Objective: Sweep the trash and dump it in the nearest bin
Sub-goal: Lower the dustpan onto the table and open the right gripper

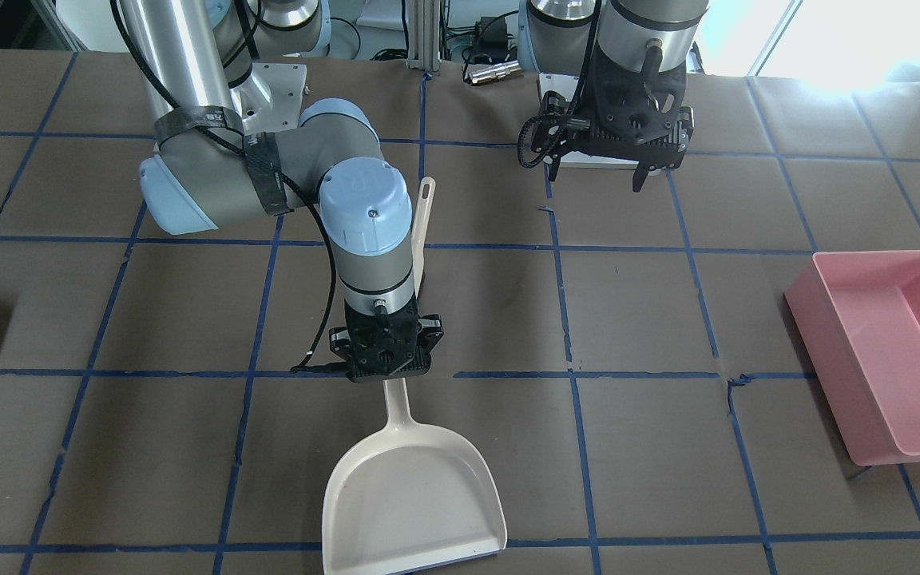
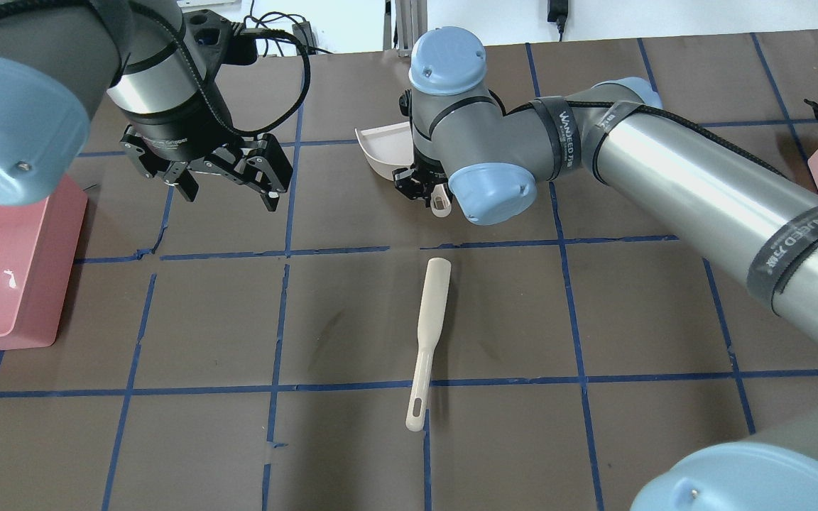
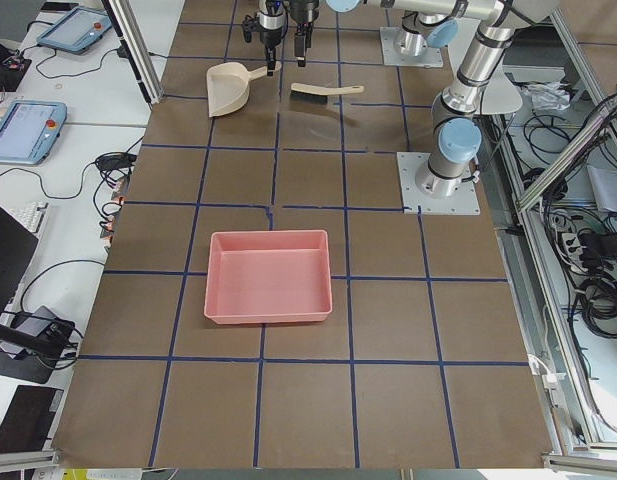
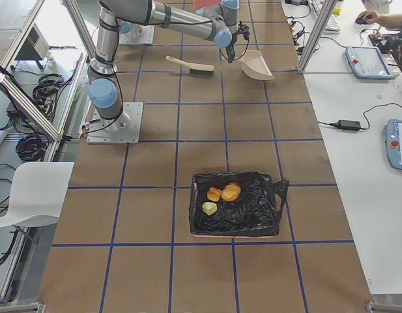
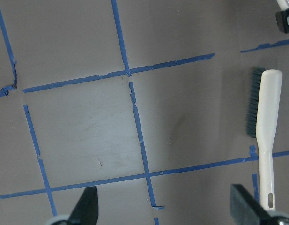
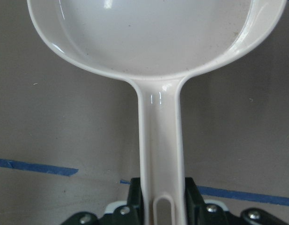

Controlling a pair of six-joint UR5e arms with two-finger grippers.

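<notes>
1. Clamping the dustpan (image 1: pixel 416 487) by its handle in the shut right gripper (image 1: pixel 386 367).
2. Hovering with the left gripper (image 5: pixel 165 206) spread wide, empty, near the brush (image 2: pixel 427 333).
3. Finding the trash (image 4: pixel 230 192) inside the black-lined bin (image 4: pixel 259 218), close together.

Brown work table (image 3: pixel 388 330), gridded with blue tape lines (image 3: pixel 349 278), filling the middle of both end views. White desk (image 3: pixel 98 95) along the left edge of the left-end view, bearing two blue-cased pendant screens (image 3: pixel 23 130) and loose cables. Second white desk (image 4: pixel 357 150) along the right edge of the right-end view, bearing a black power brick (image 4: pixel 348 124) and two further screens (image 4: pixel 367 62). White chair (image 4: pixel 28 192) at lower left of that view, on pale grey floor (image 4: pixel 18 261). Aluminium frame rail (image 4: pixel 25 101) above the chair. Cable bundles (image 3: pixel 588 280) at the right edge of the left-end view. Bright window glare (image 1: pixel 827 32) at upper right of the front-facing view.
</notes>
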